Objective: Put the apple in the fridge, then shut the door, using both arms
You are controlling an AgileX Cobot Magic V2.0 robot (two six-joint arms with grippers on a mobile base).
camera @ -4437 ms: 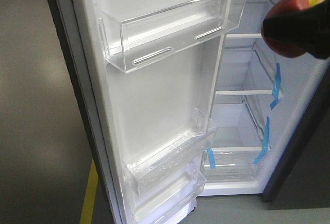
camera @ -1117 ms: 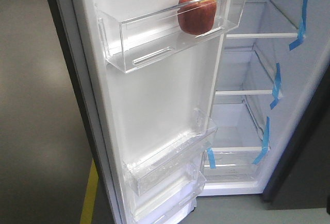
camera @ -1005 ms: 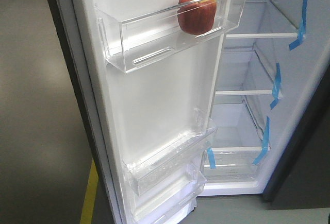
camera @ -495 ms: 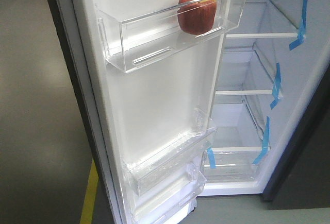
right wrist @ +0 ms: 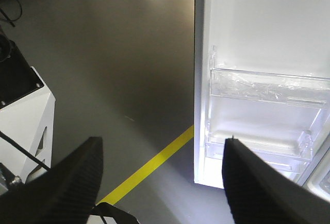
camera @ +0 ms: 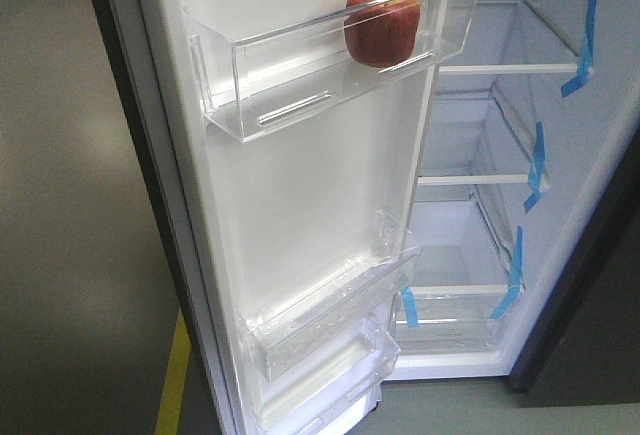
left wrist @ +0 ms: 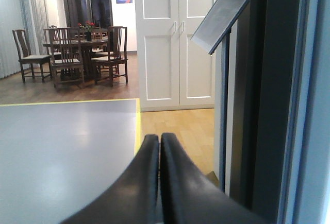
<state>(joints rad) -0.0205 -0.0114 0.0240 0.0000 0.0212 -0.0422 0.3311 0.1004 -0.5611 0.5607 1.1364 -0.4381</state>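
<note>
Apple point(camera: 382, 25) sits stem dimple up, no long axis to speak of, at right end of top door bin point(camera: 270, 80). Door point(camera: 300, 215) wide open. L gripper point(left wrist: 160, 141) clenched, empty; R gripper point(right wrist: 162, 141) spread wide, empty.

Door point(camera: 300, 205) is stood open, L of fridge point(camera: 455, 240) interior. Apple point(camera: 382, 25) is seated in top door bin point(camera: 270, 95), at the end nearest the fridge; lower bins point(camera: 330, 320) are stacked below it. Shelves point(camera: 500, 68) are stepped inside the fridge, w/ tape strips point(camera: 536, 165) down its R inner edge. Ahead-R of R gripper point(right wrist: 162, 140), the door's inner face w/ lower bins is found; floor line point(right wrist: 154, 165) is run beneath, btwn its fingers; boxy unit point(right wrist: 26, 110) is set to its L. Just R of L gripper point(left wrist: 159, 140), an upright panel point(left wrist: 268, 95) is stood; sign stand point(left wrist: 221, 23) is set ahead-R, cupboard doors point(left wrist: 175, 44) straight ahead, dining table point(left wrist: 77, 41) & chairs point(left wrist: 31, 59) far ahead-L.
</note>
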